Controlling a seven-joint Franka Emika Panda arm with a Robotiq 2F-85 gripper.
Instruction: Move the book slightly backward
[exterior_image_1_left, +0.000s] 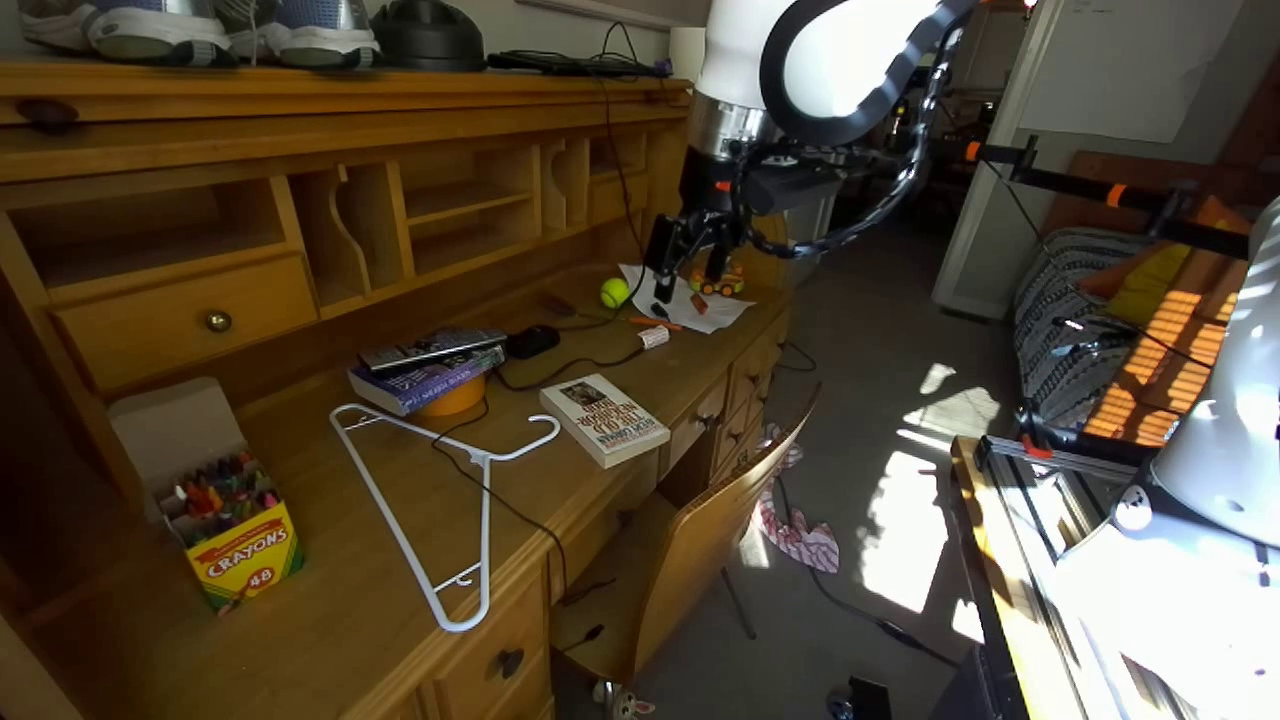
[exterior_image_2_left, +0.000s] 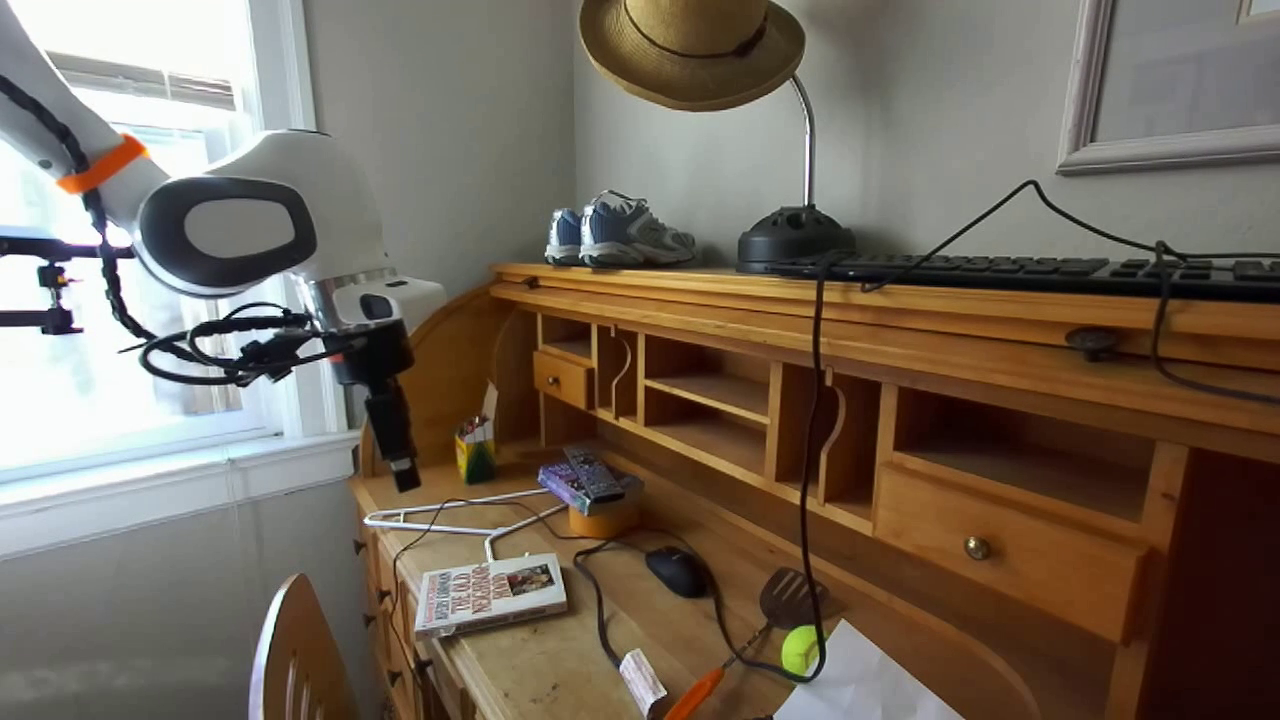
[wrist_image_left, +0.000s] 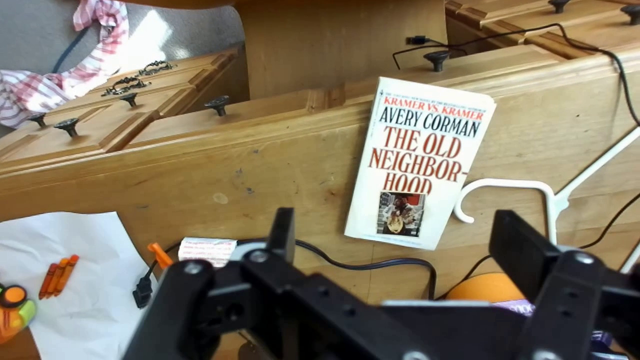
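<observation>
The book (exterior_image_1_left: 605, 418) is a cream-white paperback with red and black lettering and a small picture on its cover. It lies flat on the desk, one end at the desk's front edge, and also shows in an exterior view (exterior_image_2_left: 490, 594). In the wrist view the whole cover of the book (wrist_image_left: 417, 160) shows, slightly slanted. My gripper (wrist_image_left: 394, 215) is open with nothing between its fingers. The picture end of the book appears between the fingertips there, but the gripper is apart from it. In both exterior views the gripper (exterior_image_1_left: 690, 280) (exterior_image_2_left: 405, 475) hangs well above the desk.
A white hanger (exterior_image_1_left: 485, 520) lies with its hook close beside the book. A black cable (wrist_image_left: 360, 264) runs behind the book. A book stack (exterior_image_1_left: 425, 370) rests on an orange object. A chair back (exterior_image_1_left: 710, 520) stands before the desk. A crayon box (exterior_image_1_left: 240, 550) and mouse (exterior_image_2_left: 678, 571) lie farther off.
</observation>
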